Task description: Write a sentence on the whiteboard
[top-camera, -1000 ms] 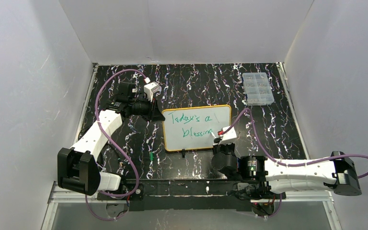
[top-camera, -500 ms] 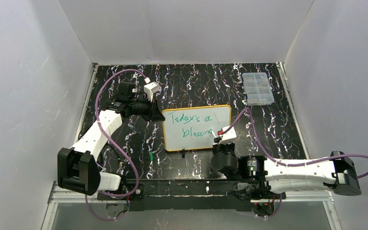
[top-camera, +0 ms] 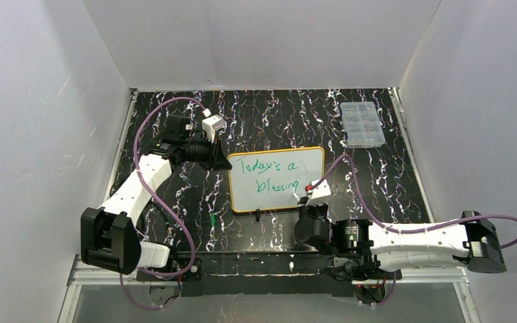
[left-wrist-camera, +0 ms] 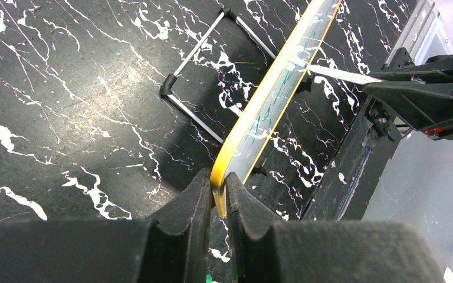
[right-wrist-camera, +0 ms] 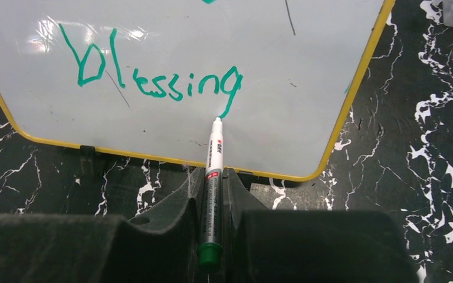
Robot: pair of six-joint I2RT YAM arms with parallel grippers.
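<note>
Yellow-framed whiteboard reads "Today's a blessing" in green.

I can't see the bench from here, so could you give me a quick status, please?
Left gripper shut on whiteboard corner. Right gripper shut on green marker, tip at the final g. Writing reads "Today's a blessing". Clear box far off, nothing blocking.
</note>
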